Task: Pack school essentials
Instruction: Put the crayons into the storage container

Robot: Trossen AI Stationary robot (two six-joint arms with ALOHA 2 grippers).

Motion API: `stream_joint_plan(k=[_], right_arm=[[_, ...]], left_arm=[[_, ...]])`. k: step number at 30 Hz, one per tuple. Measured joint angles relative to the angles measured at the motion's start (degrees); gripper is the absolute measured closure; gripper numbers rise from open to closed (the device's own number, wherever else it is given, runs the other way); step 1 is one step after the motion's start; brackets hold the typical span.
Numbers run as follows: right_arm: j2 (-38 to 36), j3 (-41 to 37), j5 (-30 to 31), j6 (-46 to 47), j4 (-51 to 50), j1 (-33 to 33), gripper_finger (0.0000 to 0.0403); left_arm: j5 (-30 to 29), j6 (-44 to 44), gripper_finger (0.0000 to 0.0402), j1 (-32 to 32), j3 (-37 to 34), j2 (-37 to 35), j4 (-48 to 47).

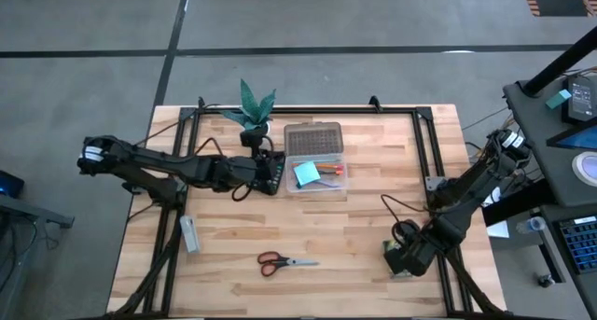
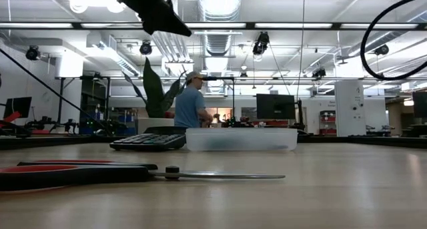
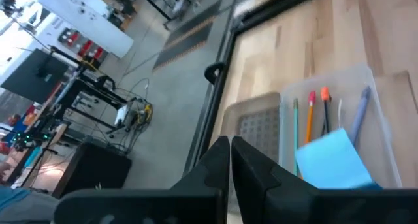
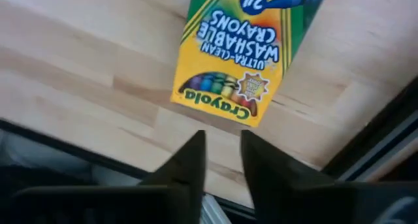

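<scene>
Left claw (image 1: 276, 171) is seen closed and empty, held just beside the clear box (image 1: 315, 173) at mid-table. Blue note pad (image 1: 306, 174) and pencils (image 3: 309, 113) are seen inside that box. Right claw (image 1: 399, 257) is slightly parted over the crayon box (image 4: 243, 53), nothing gripped. Scissors (image 1: 286, 261) are left on the table (image 1: 336, 236) near the front edge.

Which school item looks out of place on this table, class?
The red-handled scissors lie alone on the bare table, well apart from the clear box holding the pencils and blue note pad.
</scene>
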Motion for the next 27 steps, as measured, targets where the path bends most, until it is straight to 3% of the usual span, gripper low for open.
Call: stream_joint_plan(k=[10,14,17,27], right_arm=[[0.3,-1.6,-0.5,3.8,-0.8,-0.7,0.0104],[1.8,-1.8,1.2,4.6,-0.9,-0.9,0.0041],[3.1,-1.8,1.8,4.6,-1.1,-1.0,0.0022],[7.5,-1.9,1.9,3.3,-0.5,-1.2,0.0019]], left_arm=[[0.0,0.4,0.0402,0.1,-3.7,-4.0,3.5],[0.0,0.3,0.0402,0.1,-3.7,-4.1,3.6],[0.0,0.4,0.0402,0.1,-3.7,-3.8,3.9],[0.0,0.4,0.0402,0.1,-3.7,-3.7,4.0]])
